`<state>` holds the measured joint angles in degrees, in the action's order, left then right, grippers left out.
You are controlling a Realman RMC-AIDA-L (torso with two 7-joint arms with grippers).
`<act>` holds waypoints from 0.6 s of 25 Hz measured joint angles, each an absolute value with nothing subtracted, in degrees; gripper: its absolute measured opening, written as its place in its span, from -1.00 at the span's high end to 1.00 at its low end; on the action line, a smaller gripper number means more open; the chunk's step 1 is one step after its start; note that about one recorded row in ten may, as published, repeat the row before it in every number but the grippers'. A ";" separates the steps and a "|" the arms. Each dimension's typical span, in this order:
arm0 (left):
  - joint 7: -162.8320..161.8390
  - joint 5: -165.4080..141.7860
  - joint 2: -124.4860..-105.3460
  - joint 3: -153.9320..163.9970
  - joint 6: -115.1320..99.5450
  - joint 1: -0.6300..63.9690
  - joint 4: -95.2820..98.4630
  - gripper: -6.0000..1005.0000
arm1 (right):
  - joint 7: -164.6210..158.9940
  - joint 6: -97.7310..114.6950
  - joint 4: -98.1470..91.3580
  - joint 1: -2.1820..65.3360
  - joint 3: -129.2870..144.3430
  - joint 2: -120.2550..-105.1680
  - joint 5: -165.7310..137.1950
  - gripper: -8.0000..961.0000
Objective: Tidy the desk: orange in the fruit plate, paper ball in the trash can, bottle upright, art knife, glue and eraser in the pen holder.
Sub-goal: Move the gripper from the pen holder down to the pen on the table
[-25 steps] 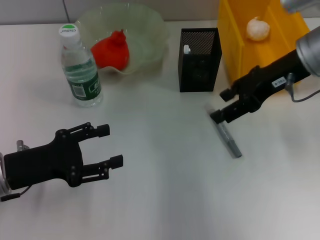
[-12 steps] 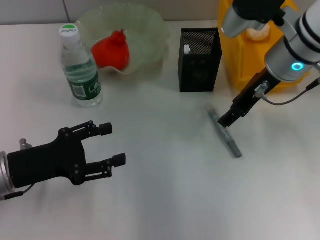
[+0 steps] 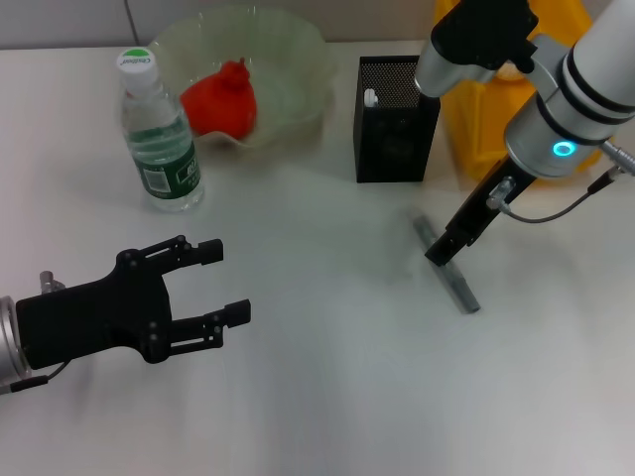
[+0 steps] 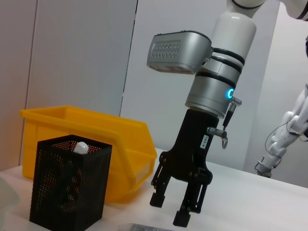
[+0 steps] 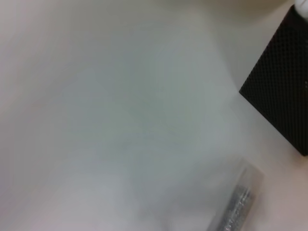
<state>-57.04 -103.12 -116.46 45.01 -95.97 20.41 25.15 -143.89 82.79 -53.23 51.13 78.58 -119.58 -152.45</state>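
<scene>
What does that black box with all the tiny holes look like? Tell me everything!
The tall square black metal-mesh pen holder stands upright on the white desk, open at the top. Something small and white pokes up inside near its rim. It sits between the pale-green ruffled plate and the yellow bin. No gripper touches it.

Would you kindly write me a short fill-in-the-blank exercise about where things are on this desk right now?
1. The orange lies inside the ____.
2. The bottle stands ____ beside the fruit plate.
3. The right tool hangs open just above the grey art knife, which lies flat on the ____.
4. The left tool hovers open over the desk, holding ____.

Missing words: fruit plate; upright; desk; nothing
</scene>
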 joint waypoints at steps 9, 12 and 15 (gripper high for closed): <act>-57.04 -103.09 -116.52 45.18 -96.00 20.39 25.10 -0.62 | -145.74 80.84 -50.75 51.45 79.79 -119.68 -151.48 -0.52; -57.04 -103.01 -116.54 45.25 -96.09 20.39 25.17 -0.62 | -145.84 80.08 -50.44 51.48 80.82 -119.72 -150.60 -0.52; -57.04 -102.99 -116.54 45.26 -96.11 20.39 25.17 -0.62 | -145.85 79.80 -50.23 51.45 80.94 -119.73 -150.47 -0.52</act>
<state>-57.03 -102.99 -116.54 45.26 -96.11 20.39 25.17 -145.86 79.80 -50.23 51.45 80.94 -119.73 -150.47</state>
